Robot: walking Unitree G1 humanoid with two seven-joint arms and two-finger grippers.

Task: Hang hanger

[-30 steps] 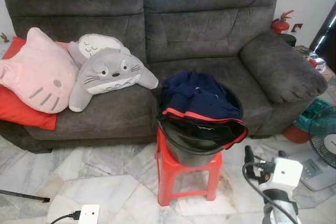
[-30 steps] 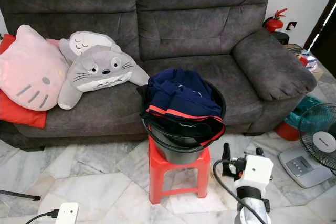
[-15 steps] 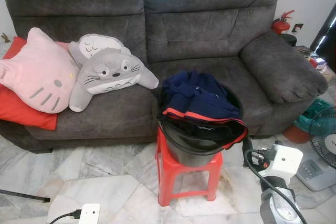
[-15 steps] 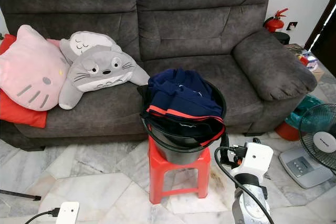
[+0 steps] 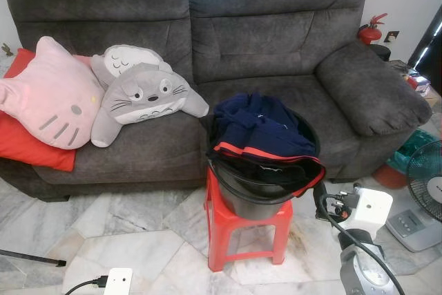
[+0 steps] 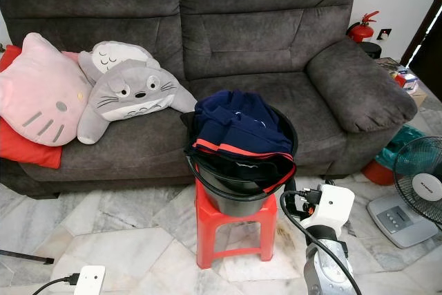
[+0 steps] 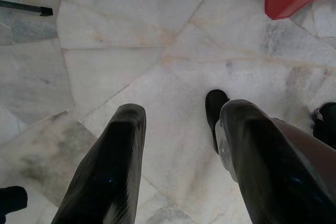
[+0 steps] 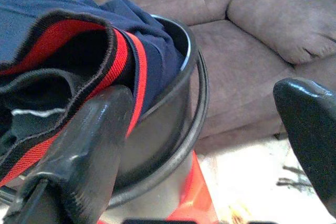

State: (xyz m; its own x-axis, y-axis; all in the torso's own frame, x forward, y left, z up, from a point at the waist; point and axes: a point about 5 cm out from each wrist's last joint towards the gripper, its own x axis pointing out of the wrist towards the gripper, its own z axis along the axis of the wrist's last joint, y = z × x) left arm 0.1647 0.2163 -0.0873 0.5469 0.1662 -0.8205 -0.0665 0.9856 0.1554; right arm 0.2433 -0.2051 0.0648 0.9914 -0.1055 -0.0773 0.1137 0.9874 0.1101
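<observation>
No hanger can be made out; navy clothes with red trim [image 5: 259, 132] hide the black bucket's [image 5: 259, 195] contents. The right gripper [image 8: 210, 145], jaws spread wide and empty, sits just beside the bucket on the red stool [image 5: 245, 233]. The left gripper [image 7: 181, 145], jaws apart, hangs over marble floor [image 7: 131, 51]. Behind stands a grey sofa [image 5: 276, 32].

No readable text, label, brand or number on anything.
</observation>
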